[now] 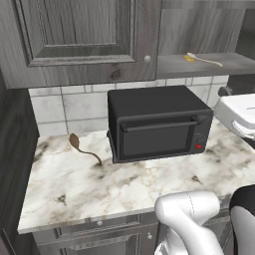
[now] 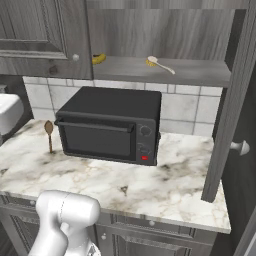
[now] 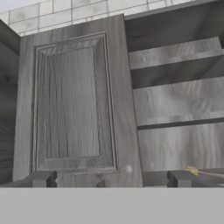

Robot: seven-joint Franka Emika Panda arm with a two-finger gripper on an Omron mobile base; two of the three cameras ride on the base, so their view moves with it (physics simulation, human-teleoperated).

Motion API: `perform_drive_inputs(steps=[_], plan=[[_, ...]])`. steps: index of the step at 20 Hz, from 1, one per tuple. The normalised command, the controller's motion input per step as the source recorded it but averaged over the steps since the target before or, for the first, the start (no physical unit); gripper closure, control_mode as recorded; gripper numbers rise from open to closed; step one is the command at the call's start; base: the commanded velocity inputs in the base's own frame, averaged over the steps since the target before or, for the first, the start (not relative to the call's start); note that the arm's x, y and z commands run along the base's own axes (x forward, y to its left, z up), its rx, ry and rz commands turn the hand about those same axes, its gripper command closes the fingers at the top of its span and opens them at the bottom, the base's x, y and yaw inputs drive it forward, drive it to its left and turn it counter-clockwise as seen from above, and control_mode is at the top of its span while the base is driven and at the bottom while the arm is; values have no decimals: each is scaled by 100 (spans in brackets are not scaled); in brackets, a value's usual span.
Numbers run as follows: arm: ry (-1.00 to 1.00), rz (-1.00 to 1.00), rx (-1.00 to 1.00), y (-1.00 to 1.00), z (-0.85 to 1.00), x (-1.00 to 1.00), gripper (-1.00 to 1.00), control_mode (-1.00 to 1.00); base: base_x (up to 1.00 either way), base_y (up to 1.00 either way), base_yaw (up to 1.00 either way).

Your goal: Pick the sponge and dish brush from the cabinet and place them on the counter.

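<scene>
Far left, R base view: brown long-handled spoon (image 2: 48, 131) lying on counter (image 2: 180, 190), bowl end toward tiled backsplash (image 2: 185, 107), just left of black microwave (image 2: 110, 125). Same spoon in L base view (image 1: 79, 147), lying well left of microwave (image 1: 157, 122), not touching it.

Above, cabinet (image 1: 79, 40): left door shut, round silver knob (image 1: 147, 59) at lower right corner of door. Right half open, grey shelf exposed. On shelf in R base view, left to right: sponge (image 2: 98, 58) tucked just beside edge of shut door, then dish brush (image 2: 159, 63) lying flat, yellow head toward left, white handle running right and toward shelf front. Sponge and brush apart. L base view: brush (image 1: 201, 59) on shelf above microwave's right end.

Right side, R base view: open cabinet door (image 2: 232, 100) swung out edge-on, knob (image 2: 242, 147) facing right.

Hand view: gripper (image 3: 113, 178) aimed at shut door panel, fingertips (image 3: 43, 178) spread wide, as far apart as they go, nothing between them, nothing held. Tip of brush (image 3: 199, 172) visible just above right fingertip, on shelf, untouched.
</scene>
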Motion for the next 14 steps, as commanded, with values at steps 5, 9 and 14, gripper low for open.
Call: perform_drive_inputs(steps=[5,9,14], plan=[[3,-8,-7,6,-2,27,-100,-100,0,0,0],[7,-7,-6,3,-9,34,-100,-100,0,0,0],[5,0,-3,0,-20,31,-100,-100,0,0,0]])
